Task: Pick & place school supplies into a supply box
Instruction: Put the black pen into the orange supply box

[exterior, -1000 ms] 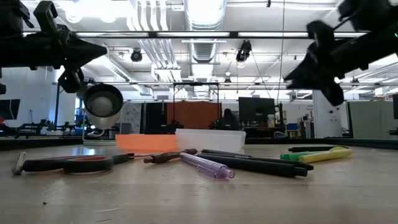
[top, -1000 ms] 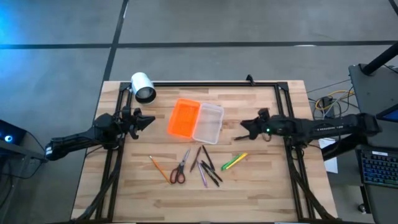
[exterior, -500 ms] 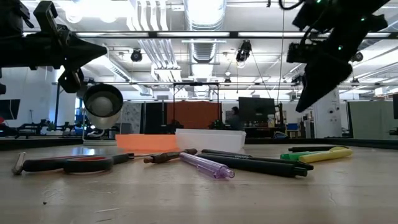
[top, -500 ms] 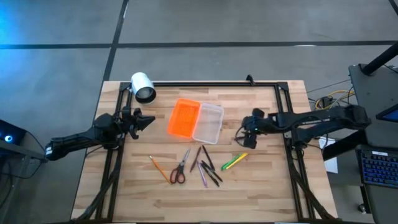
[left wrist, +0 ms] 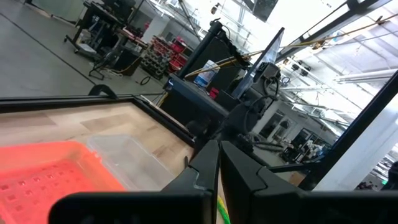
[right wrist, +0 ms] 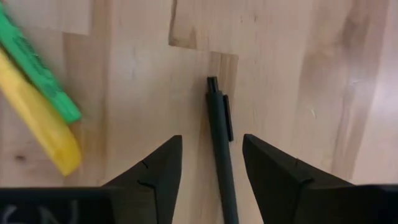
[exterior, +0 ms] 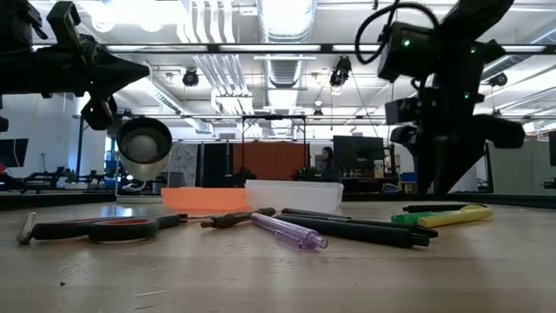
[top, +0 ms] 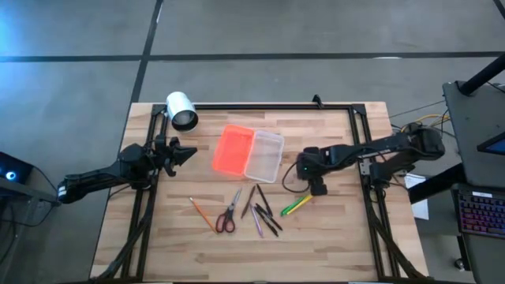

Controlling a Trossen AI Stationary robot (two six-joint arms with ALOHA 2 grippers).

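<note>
The supply box lies open mid-table, its orange lid flat beside the clear tray. Near it on the wood lie an orange pencil, red-handled scissors, several dark pens and a yellow-green highlighter. My right gripper points down, open, just right of the tray. Its fingers stand on either side of a lone dark pen next to the highlighter, touching nothing. My left gripper waits, shut, in the air left of the box.
A white cylinder sits at the table's far left corner. A dark metal frame runs along the far edge and down both sides. Bare wood lies near the table's near edge.
My right gripper has moved a little toward the table's near edge. It has tipped from level to pointing down and sunk over the dark pen beside the highlighter. Nothing on the table has moved.
</note>
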